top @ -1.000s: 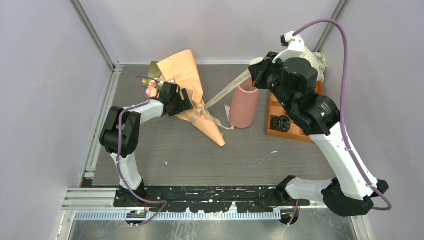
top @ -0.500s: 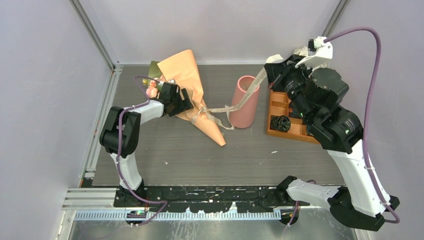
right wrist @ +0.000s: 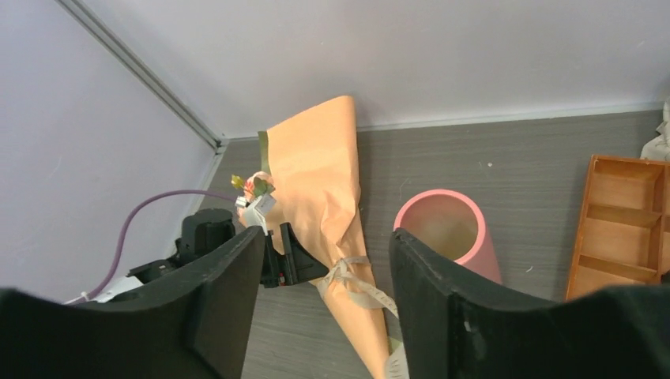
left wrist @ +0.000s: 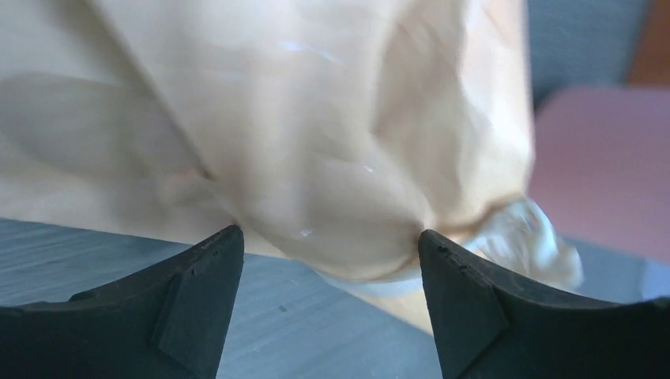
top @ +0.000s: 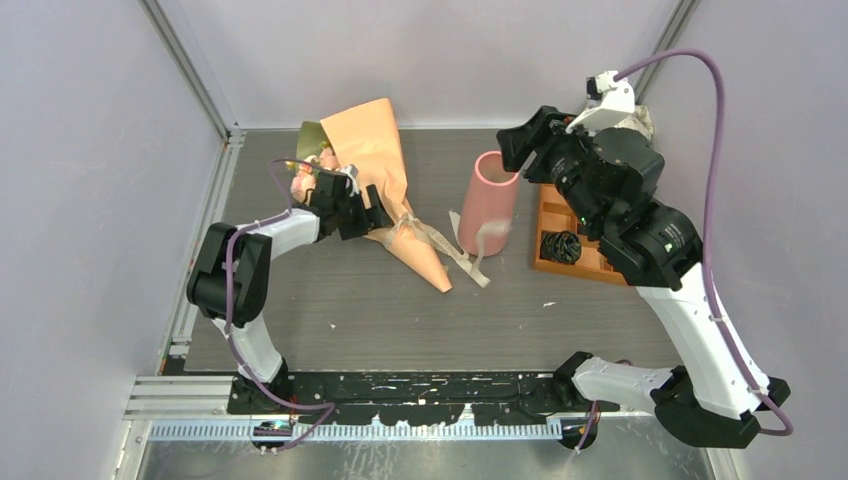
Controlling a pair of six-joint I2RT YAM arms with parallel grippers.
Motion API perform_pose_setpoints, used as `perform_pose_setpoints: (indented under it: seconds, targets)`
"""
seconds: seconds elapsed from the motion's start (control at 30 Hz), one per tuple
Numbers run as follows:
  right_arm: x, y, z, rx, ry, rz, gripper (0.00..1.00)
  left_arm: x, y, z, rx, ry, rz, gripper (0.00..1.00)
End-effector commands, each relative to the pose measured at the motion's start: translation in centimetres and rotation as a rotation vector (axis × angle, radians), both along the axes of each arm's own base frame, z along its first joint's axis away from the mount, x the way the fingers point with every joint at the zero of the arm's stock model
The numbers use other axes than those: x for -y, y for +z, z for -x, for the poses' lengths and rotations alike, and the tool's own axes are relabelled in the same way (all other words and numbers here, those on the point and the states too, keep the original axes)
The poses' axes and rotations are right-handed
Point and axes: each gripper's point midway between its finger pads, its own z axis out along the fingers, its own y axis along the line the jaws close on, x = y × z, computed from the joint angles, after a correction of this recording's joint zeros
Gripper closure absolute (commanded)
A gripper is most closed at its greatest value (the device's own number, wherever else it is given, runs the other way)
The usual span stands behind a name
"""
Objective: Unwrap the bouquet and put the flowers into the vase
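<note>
The left gripper (left wrist: 328, 237) stands wide, with one finger on each side of the bouquet (top: 375, 150). The peach paper bulges between the tips and touches both, so the gripper holds the cone at its wide part. The bouquet lies flat on the table (top: 330, 300), its point toward the near side. The flowers (top: 303, 182) show only a little at the open end. The beige ribbon (top: 445, 245) hangs loose from the cone to the foot of the vase (top: 487, 205), which stands upright just beside the cone. The right gripper (right wrist: 325, 237) is raised over the far side of the vase, half open, with nothing between its fingers.
</note>
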Motion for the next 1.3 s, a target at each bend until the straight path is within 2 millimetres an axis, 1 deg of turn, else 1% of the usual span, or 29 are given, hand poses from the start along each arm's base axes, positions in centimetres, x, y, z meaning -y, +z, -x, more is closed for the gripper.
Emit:
perform_pose_setpoints:
  seconds: [0.0,0.03,0.1,0.2,0.27,0.37,0.43,0.47,0.5,0.6,0.67,0.73,0.8,0.9,0.97,1.07,1.1,1.13,1.2,1.27]
  targets:
    - [-0.9,0.4,-0.1,0.016,0.035,-0.031,0.32,4.5,6.4,1.6,0.203,-0.288,0.201,0.18]
    - [-1.1,0.2,-0.2,0.011,0.041,-0.030,0.28,4.9,6.6,1.9,0.220,-0.314,0.218,0.18]
    - [-1.4,-0.1,-0.2,0.004,0.053,-0.033,0.25,5.3,6.6,2.1,0.246,-0.346,0.231,0.18]
    - [-1.9,-0.6,-0.1,-0.008,0.073,-0.041,0.24,5.5,6.0,2.0,0.249,-0.357,0.235,0.18]
    - [-2.1,-1.1,-0.2,-0.019,0.081,-0.041,0.23,5.6,6.1,1.9,0.259,-0.362,0.241,0.18]
    - [-2.5,-1.9,-0.4,-0.035,0.089,-0.037,0.23,5.7,7.1,2.1,0.284,-0.374,0.251,0.18]
    - [-2.8,-2.3,-0.4,-0.041,0.098,-0.041,0.23,5.7,8.2,2.6,0.307,-0.385,0.252,0.18]
    - [-2.9,-2.5,-0.4,-0.045,0.102,-0.042,0.23,5.6,8.7,2.9,0.318,-0.395,0.245,0.18]
    - [-3.1,-2.8,-0.4,-0.049,0.110,-0.042,0.23,5.5,9.7,3.4,0.342,-0.412,0.231,0.19]
    - [-3.6,-3.5,-0.7,-0.062,0.118,-0.043,0.23,5.4,10.8,5.0,0.365,-0.453,0.122,0.19]
    - [-3.8,-3.9,-0.8,-0.069,0.123,-0.042,0.23,5.1,10.9,6.1,0.350,-0.472,0.060,0.19]
    - [-3.9,-4.1,-0.9,-0.072,0.125,-0.041,0.23,4.9,11.3,6.8,0.348,-0.474,0.055,0.19]
    - [-4.0,-4.2,-1.0,-0.074,0.127,-0.041,0.23,5.0,12.1,7.1,0.373,-0.480,0.070,0.19]
    - [-4.0,-4.4,-1.0,-0.078,0.127,-0.043,0.23,5.6,12.7,6.8,0.414,-0.516,0.085,0.17]
    - [-3.9,-4.4,-0.9,-0.079,0.127,-0.046,0.23,6.3,12.2,6.6,0.415,-0.563,0.100,0.17]
    - [-3.6,-4.4,-0.6,-0.077,0.123,-0.048,0.23,7.0,9.9,5.5,0.396,-0.602,0.091,0.18]
    - [-3.5,-4.4,-0.5,-0.074,0.118,-0.050,0.23,7.3,8.8,5.0,0.386,-0.609,0.088,0.18]
    - [-3.3,-4.3,-0.3,-0.072,0.116,-0.053,0.23,7.6,8.3,4.5,0.387,-0.616,0.091,0.18]
    - [-3.2,-4.3,-0.3,-0.072,0.114,-0.053,0.23,8.4,7.6,3.8,0.394,-0.631,0.114,0.18]
    - [-3.2,-4.4,-0.2,-0.076,0.116,-0.052,0.23,9.1,7.4,3.1,0.396,-0.642,0.133,0.18]
